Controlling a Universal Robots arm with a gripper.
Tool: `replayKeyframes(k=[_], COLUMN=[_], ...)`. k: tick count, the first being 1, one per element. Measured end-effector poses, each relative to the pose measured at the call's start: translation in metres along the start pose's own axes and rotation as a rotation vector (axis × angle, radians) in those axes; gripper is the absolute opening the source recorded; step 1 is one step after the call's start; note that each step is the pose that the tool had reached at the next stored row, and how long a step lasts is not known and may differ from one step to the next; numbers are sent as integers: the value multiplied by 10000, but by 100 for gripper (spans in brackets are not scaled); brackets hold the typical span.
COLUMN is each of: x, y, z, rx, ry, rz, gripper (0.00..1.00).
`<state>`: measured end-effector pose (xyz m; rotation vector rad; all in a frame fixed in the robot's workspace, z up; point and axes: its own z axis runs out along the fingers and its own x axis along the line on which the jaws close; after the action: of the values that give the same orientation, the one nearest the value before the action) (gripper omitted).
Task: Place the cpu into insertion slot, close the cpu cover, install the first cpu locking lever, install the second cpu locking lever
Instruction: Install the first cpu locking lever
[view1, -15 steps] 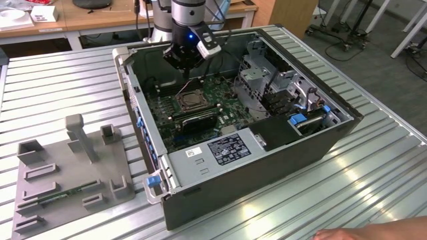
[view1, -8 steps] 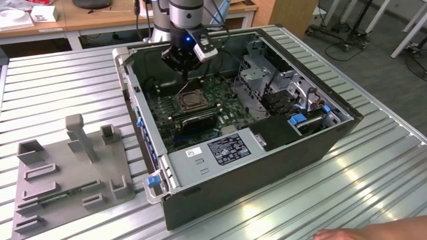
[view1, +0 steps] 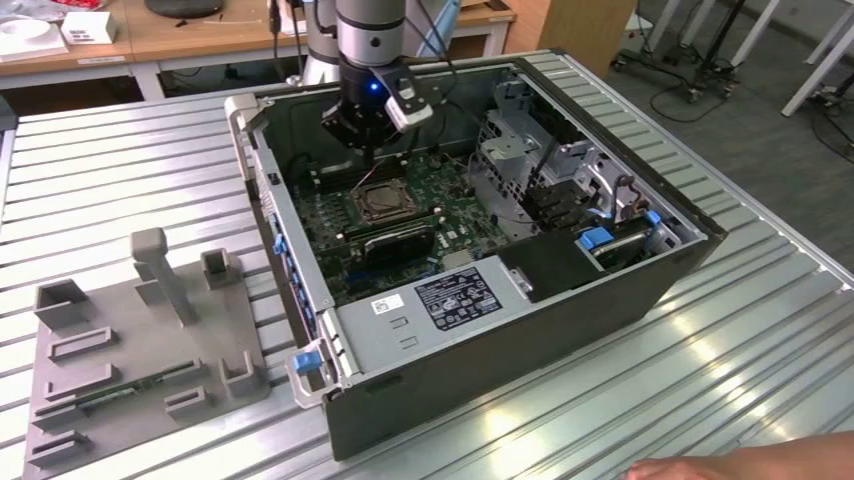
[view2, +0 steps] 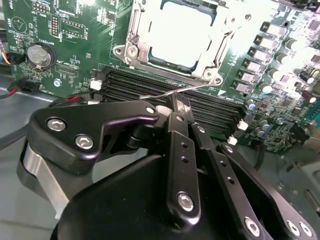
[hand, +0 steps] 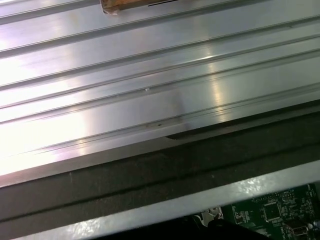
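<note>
In the second wrist view the cpu (view2: 175, 32) lies bright and flat in the insertion slot (view1: 380, 203). The cpu cover (view2: 207, 70) is folded down around it as a silver frame. My gripper (view2: 181, 102) hangs just above the socket inside the open computer case (view1: 667, 270), its black fingers (view2: 176, 125) pressed together. A thin wire cpu locking lever (view2: 155, 95) runs across the fingertips, touching them, and stands raised off the board. In the exterior view my gripper (view1: 368, 152) is over the socket's far edge, with the lever (view1: 360, 178) slanting down from it.
Long black memory slots (view2: 140, 82) lie between my fingers and the socket. A grey drive cage (view1: 534, 170) and the power supply (view1: 454, 295) crowd the case's right and near side. A grey parts fixture (view1: 134, 340) sits on the ribbed metal table (hand: 150, 75). A hand (view1: 707, 468) rests at the near edge.
</note>
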<state>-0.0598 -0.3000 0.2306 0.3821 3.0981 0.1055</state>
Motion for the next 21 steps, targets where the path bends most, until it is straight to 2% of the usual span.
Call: replayKeyframes(k=[10, 21], x=[-4, -98], y=[8, 31], z=[96, 112], rx=[-124, -127], ry=[28, 27], rz=[56, 83], gripper=[11, 11])
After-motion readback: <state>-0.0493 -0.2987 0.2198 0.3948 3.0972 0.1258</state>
